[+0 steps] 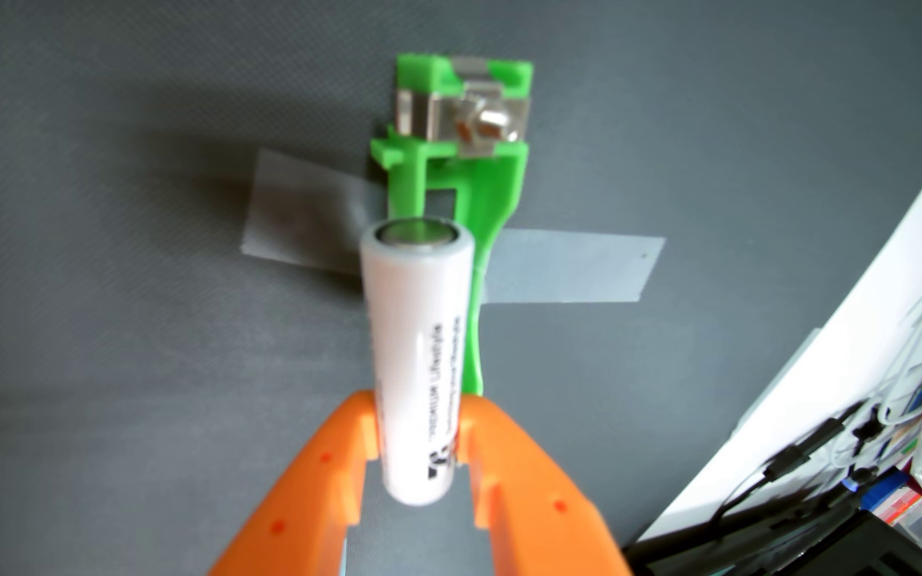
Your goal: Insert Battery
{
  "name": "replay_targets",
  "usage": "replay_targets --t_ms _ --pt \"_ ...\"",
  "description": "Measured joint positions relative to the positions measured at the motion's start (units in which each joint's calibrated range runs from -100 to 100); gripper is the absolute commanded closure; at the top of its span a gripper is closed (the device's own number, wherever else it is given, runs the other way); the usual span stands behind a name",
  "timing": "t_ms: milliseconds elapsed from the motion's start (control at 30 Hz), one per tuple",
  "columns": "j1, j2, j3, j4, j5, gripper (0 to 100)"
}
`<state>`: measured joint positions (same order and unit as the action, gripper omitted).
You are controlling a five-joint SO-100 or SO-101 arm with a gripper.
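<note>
In the wrist view my orange gripper (417, 426) enters from the bottom edge and is shut on a white cylindrical battery (417, 332) near its lower end. The battery points away from the camera, its flat metal end up. Beyond and partly behind it lies a green plastic battery holder (470, 188), held to the grey mat by strips of grey tape (575, 271). A metal contact clip with a screw (481, 130) sits at the holder's far end. The battery hangs above the holder's near part and hides most of its slot.
The grey mat (115, 277) covers the table. At the right runs a white edge (836, 360), and beyond it lie black cables, a plastic bag and small boxes (891, 471).
</note>
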<state>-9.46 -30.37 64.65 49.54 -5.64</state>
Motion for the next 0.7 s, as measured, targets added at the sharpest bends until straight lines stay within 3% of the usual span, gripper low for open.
replay_targets --t_ms 700 --pt "0.00 1.16 0.00 -1.42 0.00 98"
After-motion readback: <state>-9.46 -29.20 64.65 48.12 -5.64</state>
